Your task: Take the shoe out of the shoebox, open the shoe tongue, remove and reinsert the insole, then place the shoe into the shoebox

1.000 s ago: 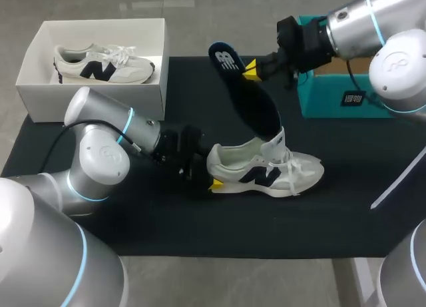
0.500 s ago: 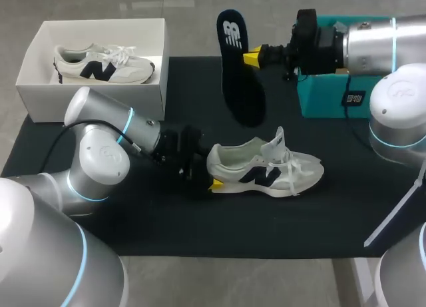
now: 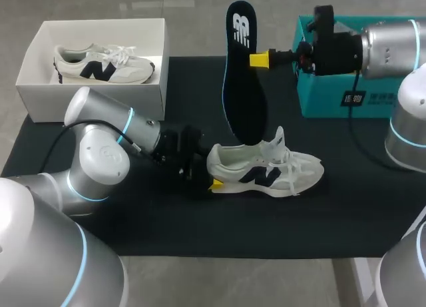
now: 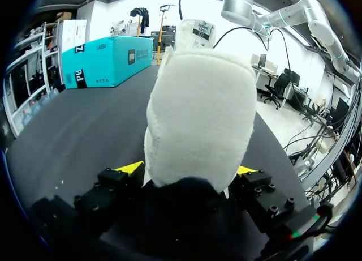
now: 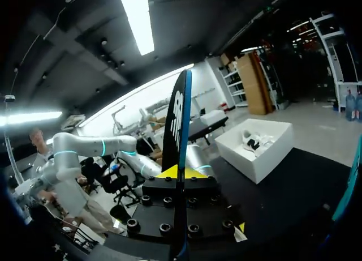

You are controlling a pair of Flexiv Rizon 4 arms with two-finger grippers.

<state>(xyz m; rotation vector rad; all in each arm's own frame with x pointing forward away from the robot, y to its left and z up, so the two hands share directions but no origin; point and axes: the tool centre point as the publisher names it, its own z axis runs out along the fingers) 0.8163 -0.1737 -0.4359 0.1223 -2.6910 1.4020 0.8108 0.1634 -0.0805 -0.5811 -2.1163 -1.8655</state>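
Note:
A white shoe (image 3: 266,168) with a dark logo lies on its sole on the black mat (image 3: 333,214), toe to the right, tongue standing up. My left gripper (image 3: 212,175) sits low at its heel; in the left wrist view the heel (image 4: 198,114) fills the gap and both yellow fingertips (image 4: 129,167) press its sides. Above the shoe my right gripper (image 3: 259,59) is shut on the edge of a dark blue insole (image 3: 243,87), which hangs nearly upright with its toe end just over the shoe's opening. In the right wrist view the insole (image 5: 180,119) is seen edge-on between that gripper's (image 5: 180,173) fingers.
A white shoebox (image 3: 90,100) stands at the back left with a second white shoe (image 3: 103,64) lying in it. A teal box (image 3: 333,97) stands at the back right, under my right arm. Bare mat stretches in front of the shoe.
My right gripper has swung the insole upright and brought its toe end over the shoe's opening. The left arm and the shoe have stayed put.

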